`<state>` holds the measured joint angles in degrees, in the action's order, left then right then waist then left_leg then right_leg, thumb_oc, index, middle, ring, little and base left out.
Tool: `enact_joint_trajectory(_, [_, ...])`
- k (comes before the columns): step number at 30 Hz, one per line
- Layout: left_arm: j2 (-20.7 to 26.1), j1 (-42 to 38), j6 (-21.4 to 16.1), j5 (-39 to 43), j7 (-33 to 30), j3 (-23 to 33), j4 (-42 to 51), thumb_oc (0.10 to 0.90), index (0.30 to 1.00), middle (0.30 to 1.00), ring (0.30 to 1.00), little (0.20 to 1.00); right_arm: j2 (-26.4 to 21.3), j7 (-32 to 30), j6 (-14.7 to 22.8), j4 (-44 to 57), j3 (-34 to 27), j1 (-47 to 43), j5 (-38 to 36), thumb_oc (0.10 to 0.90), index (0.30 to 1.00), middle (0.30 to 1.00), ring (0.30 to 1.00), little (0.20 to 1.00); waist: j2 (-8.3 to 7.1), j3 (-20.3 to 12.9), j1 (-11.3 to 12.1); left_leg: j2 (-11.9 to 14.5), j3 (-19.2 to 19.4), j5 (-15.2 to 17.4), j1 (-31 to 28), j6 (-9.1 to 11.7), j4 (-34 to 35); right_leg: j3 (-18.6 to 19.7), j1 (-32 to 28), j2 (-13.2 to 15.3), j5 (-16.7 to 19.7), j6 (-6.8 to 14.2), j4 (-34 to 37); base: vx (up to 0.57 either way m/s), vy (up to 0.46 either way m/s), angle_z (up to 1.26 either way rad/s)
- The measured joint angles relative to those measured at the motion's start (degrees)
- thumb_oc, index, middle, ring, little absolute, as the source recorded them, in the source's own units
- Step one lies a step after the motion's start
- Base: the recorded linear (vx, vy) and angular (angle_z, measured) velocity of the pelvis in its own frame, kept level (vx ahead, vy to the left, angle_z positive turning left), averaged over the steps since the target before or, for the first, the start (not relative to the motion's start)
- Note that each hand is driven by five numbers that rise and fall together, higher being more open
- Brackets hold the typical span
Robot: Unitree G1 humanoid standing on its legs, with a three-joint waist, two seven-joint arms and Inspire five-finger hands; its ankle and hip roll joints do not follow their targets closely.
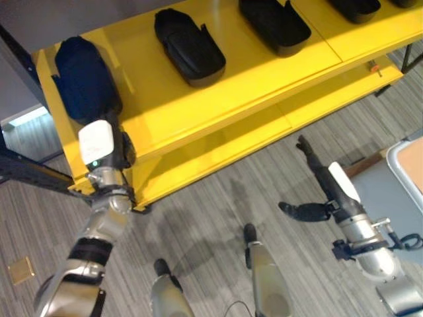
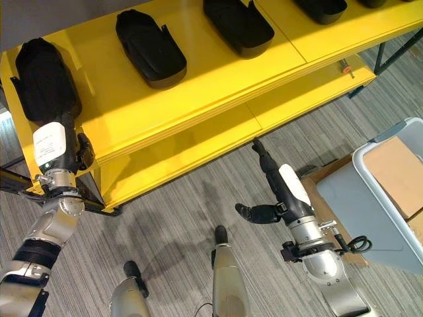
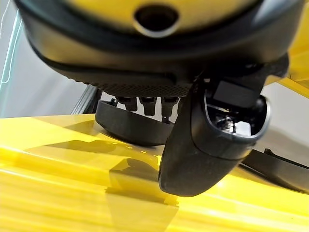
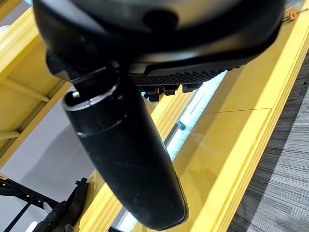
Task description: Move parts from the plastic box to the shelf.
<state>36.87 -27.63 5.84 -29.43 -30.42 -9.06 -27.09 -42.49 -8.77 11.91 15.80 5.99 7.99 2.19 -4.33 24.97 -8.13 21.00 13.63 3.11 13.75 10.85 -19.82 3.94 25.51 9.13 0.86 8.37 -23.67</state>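
over grey carpet (image 2: 185, 198), yellow shelf (image 2: 198, 86) carries black parts (image 2: 151, 47).

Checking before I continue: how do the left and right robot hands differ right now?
The left robot hand reaches onto the yellow shelf's top at the leftmost black part; the right robot hand hangs over the floor, touching nothing, fingers straight. The left's fingers are hidden.
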Motion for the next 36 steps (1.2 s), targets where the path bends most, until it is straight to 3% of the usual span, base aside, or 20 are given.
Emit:
enact_joint_trajectory(20, [-0.09,2.13,-0.27,-0.01,1.17,0.03,0.87,0.900,1.000,1.000,1.000,1.000,0.00,0.00,-0.01,0.00,0.00,0.09,0.09,0.900,1.000,1.000,1.000,1.000,0.01,0.00,0.32,-0.01,0.00,-0.01,-0.50,0.00,0.06,0.11,-0.13,0.01,-0.38,-0.14,-0.46,0.00,0.000,0.00])
enact_joint_trajectory(36, [-0.03,4.84,-0.48,0.01,3.66,1.62,7.06,0.900,1.000,1.000,1.000,1.000,0.03,0.00,-0.56,0.00,-0.02,0.60,0.10,0.900,1.000,1.000,1.000,1.000,0.09,0.01,0.51,-0.03,0.01,-0.01,-0.56,0.00,0.09,0.11,-0.12,0.05,-0.57,-0.33,-0.53,0.00,0.000,0.00])
